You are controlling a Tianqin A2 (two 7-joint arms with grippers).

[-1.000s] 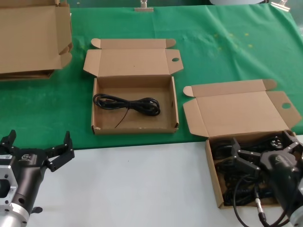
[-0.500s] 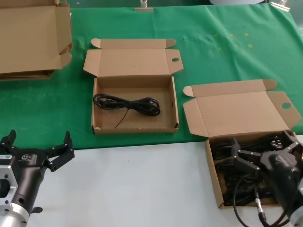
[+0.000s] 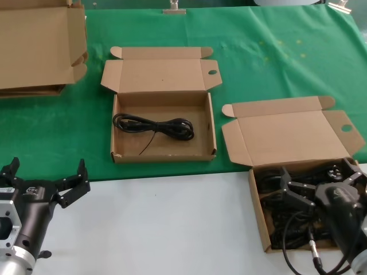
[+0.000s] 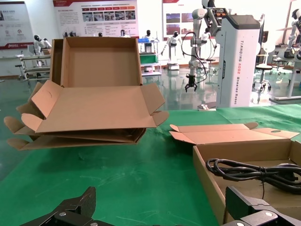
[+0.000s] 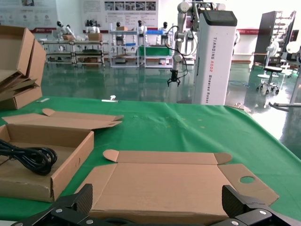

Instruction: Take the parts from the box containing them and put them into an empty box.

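The box containing the parts [image 3: 256,206] sits at the near right with its lid [image 5: 164,183] folded back. It holds several black cable bundles [image 3: 292,220]. My right gripper [image 3: 320,179] hovers open just above those cables, fingers spread [image 5: 157,197], nothing between them. The other shallow mailer [image 3: 163,156] lies in the middle on the green cloth and holds one coiled black cable [image 3: 155,126], also seen as a cable [image 4: 254,169] [image 5: 28,155] from both wrists. My left gripper [image 3: 47,169] is open and idle at the near left over the white table [image 4: 161,202].
Larger folded cartons [image 3: 40,46] are stacked at the far left on the green cloth [image 4: 94,103]. The white table surface [image 3: 172,223] runs along the near edge between my two arms. Green cloth [image 3: 275,51] stretches behind the right box.
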